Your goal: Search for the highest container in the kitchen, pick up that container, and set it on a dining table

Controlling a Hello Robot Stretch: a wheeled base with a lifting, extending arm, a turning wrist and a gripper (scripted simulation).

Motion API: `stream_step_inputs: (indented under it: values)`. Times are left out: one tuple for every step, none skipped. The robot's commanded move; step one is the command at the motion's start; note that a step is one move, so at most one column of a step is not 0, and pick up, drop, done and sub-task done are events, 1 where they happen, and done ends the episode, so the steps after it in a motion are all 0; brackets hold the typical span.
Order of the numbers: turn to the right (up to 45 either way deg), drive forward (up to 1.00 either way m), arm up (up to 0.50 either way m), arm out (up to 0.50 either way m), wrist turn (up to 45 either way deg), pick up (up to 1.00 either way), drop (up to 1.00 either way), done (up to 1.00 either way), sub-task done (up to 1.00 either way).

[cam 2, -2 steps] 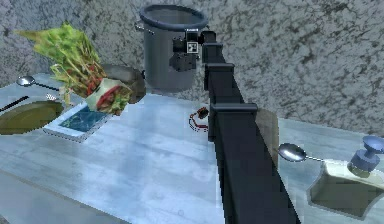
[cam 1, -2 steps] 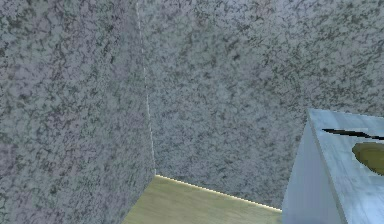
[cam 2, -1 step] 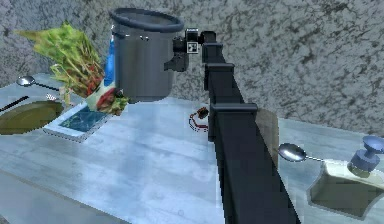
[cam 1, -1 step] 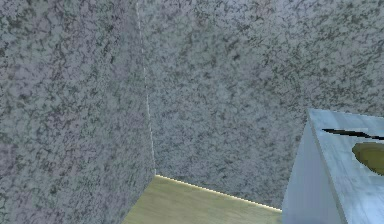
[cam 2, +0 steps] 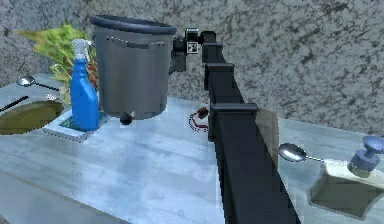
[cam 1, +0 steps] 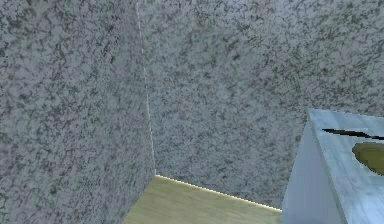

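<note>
A tall grey container [cam 2: 128, 65] with a dark rim stands on the pale counter [cam 2: 150, 170] in the arm side view. The dark arm [cam 2: 235, 130] reaches up across the counter to the container's right side. My gripper [cam 2: 178, 56] shows as a dark body against the container's upper right wall, left of the two white squares. I cannot tell whether it holds anything, since the container stands on the counter right at it.
A blue spray bottle [cam 2: 84, 95], a leafy green plant [cam 2: 58, 45] and a brown dish lie left of the container. A spoon [cam 2: 292, 152] and a soap dispenser [cam 2: 365, 158] lie right of the arm. In the forward view, speckled walls meet above wooden floor [cam 1: 200, 200], with the counter's end [cam 1: 335, 170] at right.
</note>
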Motion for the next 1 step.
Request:
stream_step_inputs:
  values:
    - [0.0,0.0,0.0,0.0,-6.0,0.0,0.0,0.0,0.0]
